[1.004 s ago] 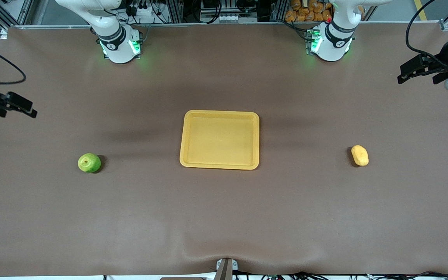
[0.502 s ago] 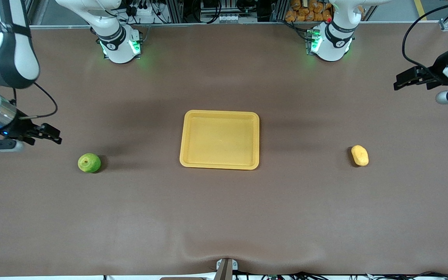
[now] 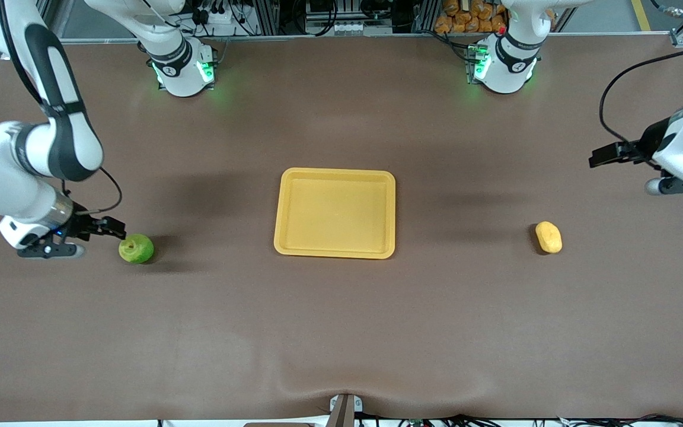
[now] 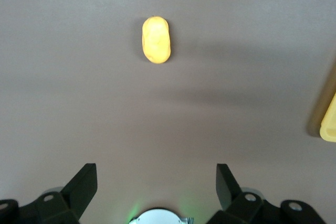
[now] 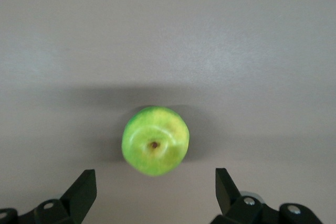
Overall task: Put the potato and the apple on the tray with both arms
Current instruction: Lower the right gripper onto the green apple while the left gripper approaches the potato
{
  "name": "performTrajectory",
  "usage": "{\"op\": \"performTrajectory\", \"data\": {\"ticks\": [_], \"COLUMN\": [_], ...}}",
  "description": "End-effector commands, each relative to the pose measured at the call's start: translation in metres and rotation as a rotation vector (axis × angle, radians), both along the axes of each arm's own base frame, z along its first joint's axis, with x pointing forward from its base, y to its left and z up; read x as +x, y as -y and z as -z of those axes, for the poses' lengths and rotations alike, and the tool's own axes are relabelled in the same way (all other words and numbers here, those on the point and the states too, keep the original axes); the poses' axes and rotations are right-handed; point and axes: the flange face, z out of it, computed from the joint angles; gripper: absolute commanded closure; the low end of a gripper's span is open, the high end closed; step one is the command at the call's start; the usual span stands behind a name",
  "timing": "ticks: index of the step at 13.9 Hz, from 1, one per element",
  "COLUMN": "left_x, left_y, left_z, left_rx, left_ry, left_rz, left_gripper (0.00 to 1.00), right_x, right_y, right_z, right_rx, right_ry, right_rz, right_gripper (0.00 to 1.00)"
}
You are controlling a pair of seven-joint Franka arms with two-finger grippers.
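Observation:
The green apple (image 3: 136, 248) lies on the brown table toward the right arm's end. My right gripper (image 3: 115, 227) hangs open and empty just beside and above it; in the right wrist view the apple (image 5: 155, 140) sits just ahead of the open gripper (image 5: 155, 174). The yellow-orange potato (image 3: 548, 236) lies toward the left arm's end. My left gripper (image 3: 599, 158) is open and empty over bare table, apart from it; in the left wrist view the potato (image 4: 156, 39) lies well ahead of the gripper (image 4: 156, 171). The yellow tray (image 3: 335, 213) sits empty mid-table.
The two arm bases (image 3: 182, 68) (image 3: 503, 65) stand along the table edge farthest from the front camera. A corner of the tray (image 4: 328, 124) shows at the edge of the left wrist view. The brown mat has a ripple near the front edge (image 3: 341, 385).
My right gripper has swung in from the table's end and down to the apple. My left gripper has come lower and a little toward the potato. Apple, potato and tray have not moved.

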Motion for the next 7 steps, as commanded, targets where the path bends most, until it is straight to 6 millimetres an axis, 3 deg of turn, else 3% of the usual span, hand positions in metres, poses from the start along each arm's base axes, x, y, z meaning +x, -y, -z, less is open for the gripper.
{"op": "performTrajectory", "data": {"ticks": [1, 7], "left_x": [-0.001, 0.013], "left_y": [0.005, 0.005], "left_z": [0.022, 0.073], "left_rx": [0.003, 0.007], "left_ry": [0.014, 0.013], "left_rz": [-0.004, -0.045], "left_gripper": [0.00, 0.00], "right_x": [0.005, 0.011], "right_y": [0.000, 0.000], "right_z": [0.028, 0.083], "right_rx": [0.004, -0.005], "right_ry": [-0.020, 0.013], "right_rz": [-0.008, 0.001], "right_gripper": [0.00, 0.00]}}
